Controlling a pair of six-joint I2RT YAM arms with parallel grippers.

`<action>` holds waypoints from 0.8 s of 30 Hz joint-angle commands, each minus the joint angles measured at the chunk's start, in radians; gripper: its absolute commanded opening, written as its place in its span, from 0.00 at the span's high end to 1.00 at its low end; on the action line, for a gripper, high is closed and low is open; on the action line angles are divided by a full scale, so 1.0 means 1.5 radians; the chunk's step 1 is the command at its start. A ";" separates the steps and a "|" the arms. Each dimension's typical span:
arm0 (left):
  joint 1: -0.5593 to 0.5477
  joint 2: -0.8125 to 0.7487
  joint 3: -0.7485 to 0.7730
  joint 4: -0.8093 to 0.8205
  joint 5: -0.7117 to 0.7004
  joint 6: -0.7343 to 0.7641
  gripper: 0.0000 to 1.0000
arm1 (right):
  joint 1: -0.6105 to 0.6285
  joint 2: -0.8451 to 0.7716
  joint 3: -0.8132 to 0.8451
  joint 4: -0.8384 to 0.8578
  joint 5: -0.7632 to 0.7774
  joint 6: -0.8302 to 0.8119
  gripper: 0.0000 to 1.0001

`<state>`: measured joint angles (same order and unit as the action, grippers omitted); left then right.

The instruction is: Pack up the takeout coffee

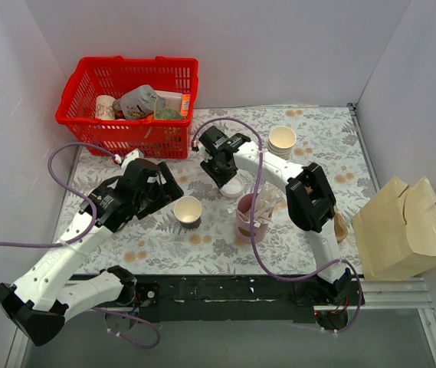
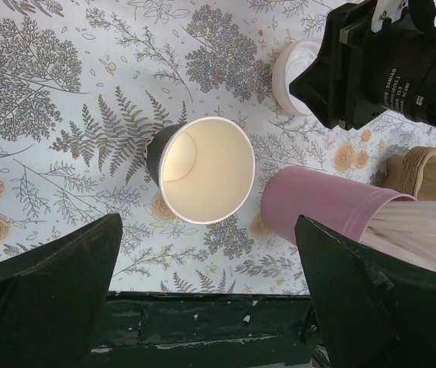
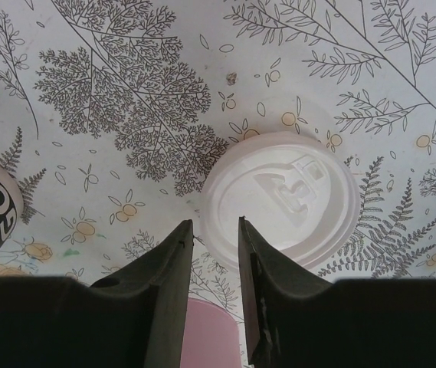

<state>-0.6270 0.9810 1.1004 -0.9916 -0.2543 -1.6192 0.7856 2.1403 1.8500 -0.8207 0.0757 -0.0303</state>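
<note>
Plain pale walls (image 1: pixel 279 46) round a fern-printed tablecloth (image 1: pixel 164 245), perhaps grey floor (image 1: pixel 279 337) below the near edge.

Left arm (image 1: pixel 57 261) stretches forward and inward, wrist angled down. Left gripper (image 2: pixel 210 291) faces the tabletop, fingers spread wide. Right arm (image 1: pixel 275 172) arcs left toward center. Right gripper (image 3: pixel 216 230) points down, fingers parallel with a narrow gap.

1. Counter (image 1: pixel 325 149): white cloth printed with grey ferns and branches and small orange blossoms.
2. Basket (image 1: pixel 87 132): bright red mesh.
3. Open cup (image 2: pixel 202 169): dark brown outside, cream inside.
4. Lid (image 3: pixel 283 199): white.
5. Cup of sticks (image 1: pixel 246 220): pink, with white sticks (image 1: pixel 267 205).
6. Stacked cups (image 1: pixel 282 139): cream.
7. Paper bag (image 1: pixel 401 230): pale tan.
8. Left arm (image 1: pixel 57 264): white links, black joints.
</note>
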 commanded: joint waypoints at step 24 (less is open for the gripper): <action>-0.002 -0.001 0.008 0.007 -0.004 0.004 0.02 | 0.012 0.045 0.044 -0.002 0.001 -0.006 0.70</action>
<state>-0.6270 0.9932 1.1004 -0.9890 -0.2527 -1.6196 0.7975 2.1975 1.8763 -0.8181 0.0689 -0.0338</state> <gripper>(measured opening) 0.981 0.315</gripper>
